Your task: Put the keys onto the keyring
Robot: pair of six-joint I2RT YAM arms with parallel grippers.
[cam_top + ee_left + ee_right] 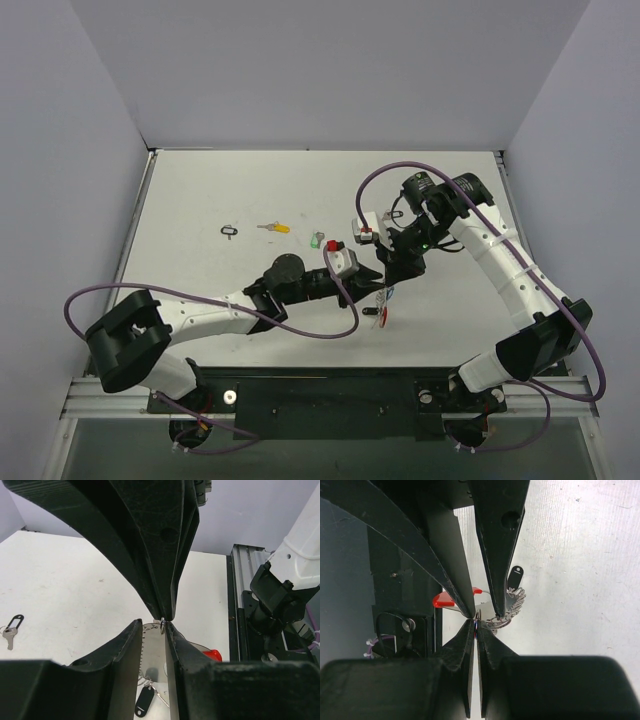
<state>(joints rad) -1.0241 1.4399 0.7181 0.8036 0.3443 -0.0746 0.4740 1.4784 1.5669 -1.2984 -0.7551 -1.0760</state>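
Note:
My left gripper (377, 292) holds the keyring (154, 650) well above the table, its jaws set apart across the silver plate and beaded loop (515, 605). The red tag (213, 655) sticks out to one side, also in the right wrist view (441, 599). A black tag (145, 701) hangs under the ring. My right gripper (476, 622) is shut on a thin key with a blue edge. Its tips touch the ring at the left fingertips (170, 630). A yellow-tagged key (273, 228) and a green-tagged key (316, 240) lie loose on the table.
A small black loop tag with a key (230, 231) lies at the left of the white table (200, 190), and shows in the left wrist view (11, 629). Both arms' purple cables hang over the middle. The black rail (330, 390) runs along the near edge.

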